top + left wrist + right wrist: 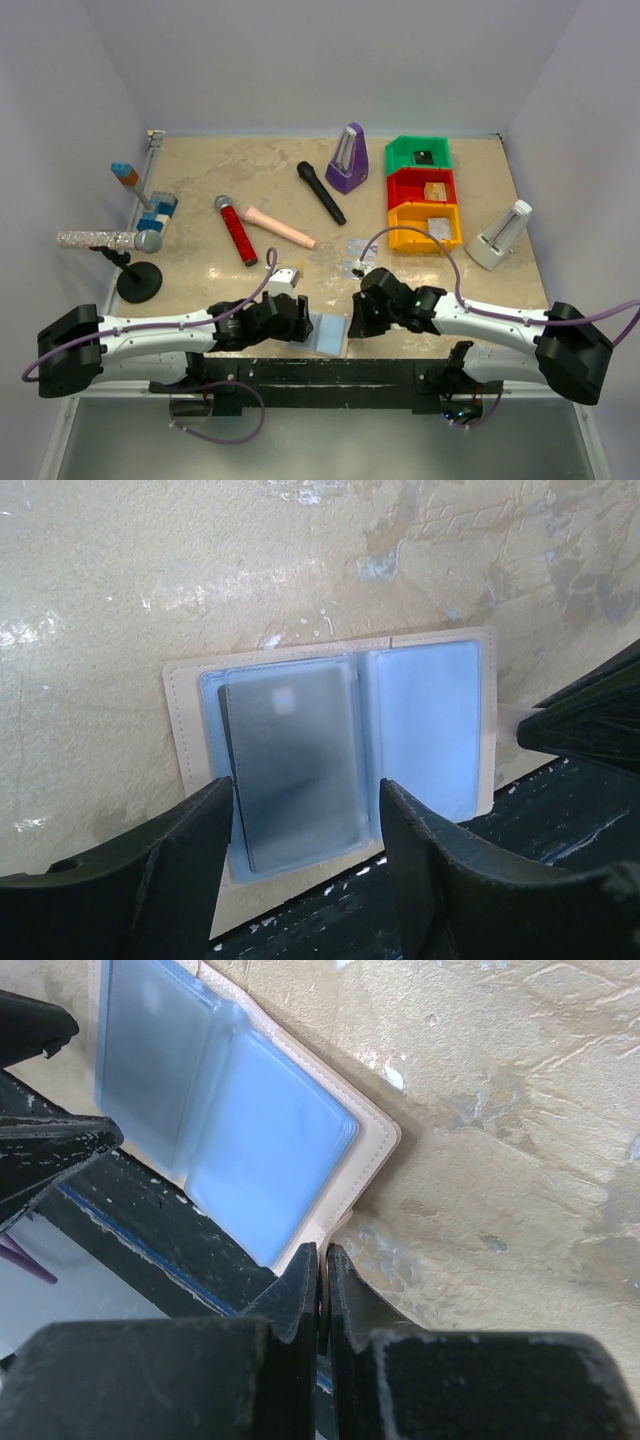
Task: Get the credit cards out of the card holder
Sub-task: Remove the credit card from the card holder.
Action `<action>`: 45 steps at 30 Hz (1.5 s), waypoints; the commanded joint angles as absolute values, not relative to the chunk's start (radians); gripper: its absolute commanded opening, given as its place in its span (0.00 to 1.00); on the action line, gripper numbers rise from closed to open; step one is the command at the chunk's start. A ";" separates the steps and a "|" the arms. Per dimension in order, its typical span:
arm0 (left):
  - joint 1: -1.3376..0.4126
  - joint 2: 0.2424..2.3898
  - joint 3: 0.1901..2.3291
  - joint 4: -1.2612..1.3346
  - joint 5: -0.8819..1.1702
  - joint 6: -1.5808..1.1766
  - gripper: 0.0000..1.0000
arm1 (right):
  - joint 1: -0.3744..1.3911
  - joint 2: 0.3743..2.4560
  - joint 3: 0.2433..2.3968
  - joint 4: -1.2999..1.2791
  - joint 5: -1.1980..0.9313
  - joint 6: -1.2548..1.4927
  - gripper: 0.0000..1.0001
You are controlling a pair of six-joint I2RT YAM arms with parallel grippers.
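Observation:
The card holder [328, 335] lies open at the table's near edge, light blue inside with tan edging [420, 730] [270, 1160]. A grey credit card [290, 765] sits in its left sleeve. My left gripper [300, 325] is open, its fingers either side of that sleeve's lower end [305, 790]. My right gripper [358, 322] is shut on the holder's tan snap tab at the right edge [322, 1250]. A few pale printed cards [360, 250] lie on the table beyond the right gripper.
Behind stand a purple metronome [347, 158], black microphone [320, 192], red microphone [236, 230], pink cylinder [280, 227], green, red and orange bins [422, 188] and a white stand [500, 236]. A glitter microphone on a stand [105, 240] is at left. The black frame [320, 375] runs under the holder's near edge.

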State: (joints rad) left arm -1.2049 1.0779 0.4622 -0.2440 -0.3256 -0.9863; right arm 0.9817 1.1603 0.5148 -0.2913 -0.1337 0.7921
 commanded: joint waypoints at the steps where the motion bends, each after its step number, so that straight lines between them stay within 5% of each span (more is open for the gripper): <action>1: -1.206 1.060 0.468 -0.258 -0.362 -1.000 0.65 | 0.986 1.161 0.515 -0.258 -0.149 0.793 0.00; 45: -1.206 1.273 0.469 -0.008 -0.107 -0.928 0.63 | 0.986 1.180 0.512 -0.244 -0.163 0.787 0.00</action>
